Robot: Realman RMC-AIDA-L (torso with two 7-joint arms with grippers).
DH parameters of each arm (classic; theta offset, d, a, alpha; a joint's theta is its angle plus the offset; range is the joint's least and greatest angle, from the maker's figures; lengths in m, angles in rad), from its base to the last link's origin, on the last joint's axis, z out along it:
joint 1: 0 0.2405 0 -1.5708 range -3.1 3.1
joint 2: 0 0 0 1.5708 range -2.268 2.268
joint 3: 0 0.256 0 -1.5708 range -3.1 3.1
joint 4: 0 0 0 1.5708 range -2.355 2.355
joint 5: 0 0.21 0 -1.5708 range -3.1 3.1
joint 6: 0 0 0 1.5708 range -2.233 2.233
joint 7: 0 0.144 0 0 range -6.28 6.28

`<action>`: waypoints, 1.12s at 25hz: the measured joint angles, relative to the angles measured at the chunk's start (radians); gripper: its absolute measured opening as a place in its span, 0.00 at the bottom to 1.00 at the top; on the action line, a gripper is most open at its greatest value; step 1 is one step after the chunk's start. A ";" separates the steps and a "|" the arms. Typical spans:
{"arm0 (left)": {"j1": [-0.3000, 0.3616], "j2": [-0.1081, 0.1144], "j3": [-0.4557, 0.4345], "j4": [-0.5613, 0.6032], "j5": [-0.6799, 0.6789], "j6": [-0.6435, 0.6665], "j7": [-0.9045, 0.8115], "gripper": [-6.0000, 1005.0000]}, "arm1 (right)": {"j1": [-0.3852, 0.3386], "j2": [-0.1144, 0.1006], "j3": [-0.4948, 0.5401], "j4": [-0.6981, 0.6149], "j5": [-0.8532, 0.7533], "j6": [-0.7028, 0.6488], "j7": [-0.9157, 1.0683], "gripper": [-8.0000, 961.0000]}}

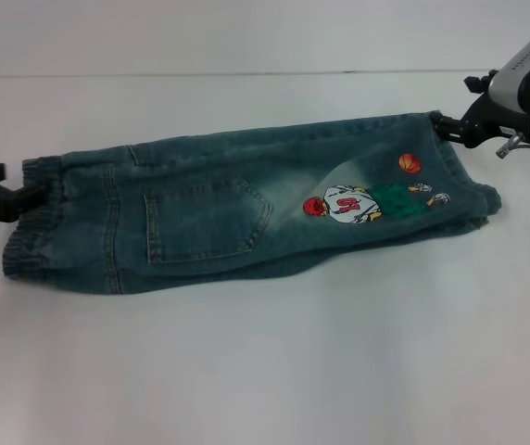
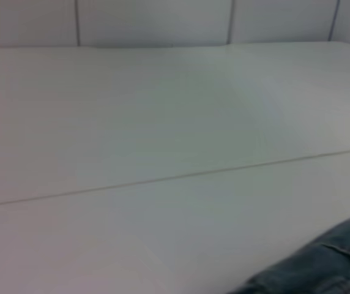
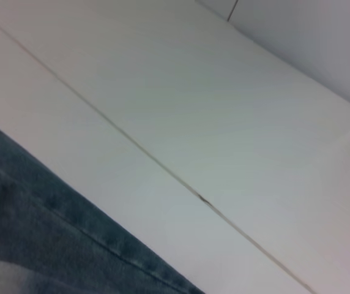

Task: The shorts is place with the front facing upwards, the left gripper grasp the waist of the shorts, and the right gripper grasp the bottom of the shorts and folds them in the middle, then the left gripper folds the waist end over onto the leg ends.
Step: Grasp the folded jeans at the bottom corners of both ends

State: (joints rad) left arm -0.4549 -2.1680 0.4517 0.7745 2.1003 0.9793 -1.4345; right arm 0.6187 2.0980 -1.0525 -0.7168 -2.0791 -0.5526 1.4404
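Shorts (image 1: 246, 218) already halved lengthwise, pocket and basketball print up, long axis stretched straight between the two claws across the white table (image 1: 265, 371). Left gripper (image 1: 15, 197) right at the ruffled waist (image 1: 33, 218); finger state impossible to tell. Right gripper (image 1: 450, 125) at the far corner of the leg hems (image 1: 473, 199); likewise impossible to tell. Probably later: waist carried from the left claw toward the hems beside the right one. Nearer to that end: the left arm. No containers anywhere.
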 joint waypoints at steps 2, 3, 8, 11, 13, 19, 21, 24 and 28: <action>0.024 0.000 -0.002 0.017 -0.041 0.001 0.001 0.65 | -0.021 0.000 -0.014 -0.021 0.032 -0.004 -0.006 0.62; 0.040 0.000 -0.002 0.028 -0.078 0.006 0.005 0.69 | -0.033 0.000 -0.018 -0.036 0.057 -0.015 -0.014 0.67; 0.134 0.001 -0.002 0.057 -0.285 0.192 0.100 0.88 | -0.133 -0.008 0.003 -0.120 0.231 -0.198 -0.119 0.86; 0.184 -0.001 -0.004 0.046 -0.370 0.333 0.174 0.88 | -0.188 -0.010 0.068 -0.141 0.330 -0.354 -0.208 0.88; 0.215 -0.002 -0.012 0.025 -0.391 0.409 0.205 0.88 | -0.221 -0.012 0.143 -0.140 0.361 -0.496 -0.262 0.88; 0.263 -0.001 -0.063 -0.068 -0.381 0.498 0.310 0.88 | -0.294 -0.020 0.293 -0.087 0.355 -0.852 -0.457 0.88; 0.275 0.000 -0.066 -0.087 -0.364 0.494 0.346 0.88 | -0.312 -0.022 0.295 -0.070 0.351 -0.898 -0.508 0.88; 0.281 0.000 -0.067 -0.092 -0.318 0.475 0.367 0.87 | -0.327 -0.021 0.292 -0.062 0.332 -0.939 -0.539 0.88; 0.279 0.002 -0.068 -0.091 -0.249 0.396 0.363 0.86 | -0.328 -0.015 0.299 -0.072 0.278 -0.987 -0.550 0.88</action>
State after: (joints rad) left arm -0.1762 -2.1663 0.3840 0.6836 1.8508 1.3750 -1.0710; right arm 0.2903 2.0830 -0.7539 -0.7886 -1.8012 -1.5394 0.8908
